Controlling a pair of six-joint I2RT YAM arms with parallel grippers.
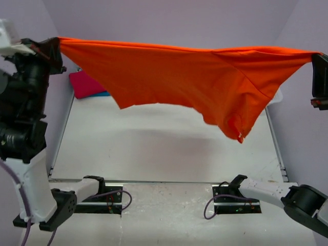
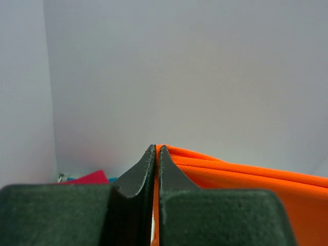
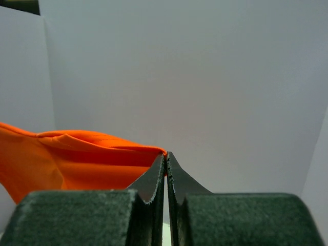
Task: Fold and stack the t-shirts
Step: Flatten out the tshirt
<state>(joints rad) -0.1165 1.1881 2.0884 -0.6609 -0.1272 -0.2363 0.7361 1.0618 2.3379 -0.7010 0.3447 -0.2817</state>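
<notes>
An orange t-shirt (image 1: 195, 77) hangs stretched in the air across the whole table, high above it. My left gripper (image 1: 55, 45) is shut on its left corner and my right gripper (image 1: 316, 57) is shut on its right corner. In the left wrist view the orange t-shirt (image 2: 246, 177) runs off to the right from the closed left gripper (image 2: 157, 148). In the right wrist view the orange t-shirt (image 3: 77, 159) trails left from the closed right gripper (image 3: 166, 154). A crimson t-shirt (image 1: 84, 84) lies at the table's far left, with a strip of teal t-shirt (image 1: 102, 94) under it.
The white table (image 1: 154, 148) lies below the hanging cloth. Part of a white basket (image 1: 277, 96) shows at the far right behind the shirt. Purple walls close in the back and sides. The arm bases (image 1: 102, 197) sit at the near edge.
</notes>
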